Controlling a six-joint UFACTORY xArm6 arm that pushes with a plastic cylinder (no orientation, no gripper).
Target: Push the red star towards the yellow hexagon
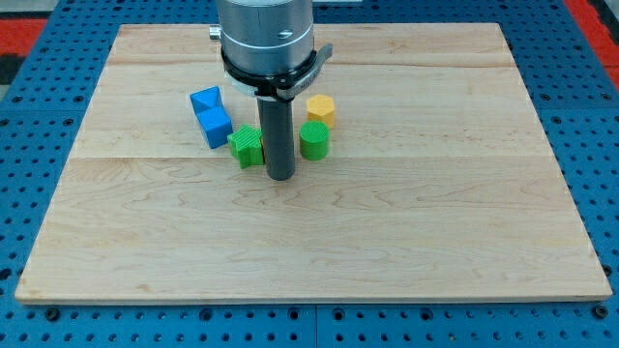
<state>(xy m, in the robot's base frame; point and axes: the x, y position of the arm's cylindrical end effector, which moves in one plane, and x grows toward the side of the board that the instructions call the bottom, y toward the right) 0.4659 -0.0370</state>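
The yellow hexagon (321, 108) sits on the wooden board just right of the rod. No red star shows in the camera view; the rod or the arm's body may hide it. My tip (280, 176) rests on the board between a green star-like block (248, 146) on its left and a green round block (314, 140) on its right. It is below and left of the yellow hexagon. A blue triangle and a blue cube lie touching further to the view's left.
The arm's grey cylindrical body (266, 39) covers the board's upper middle. The wooden board (435, 222) lies on a blue perforated table (39, 106), with a red patch at the view's top left.
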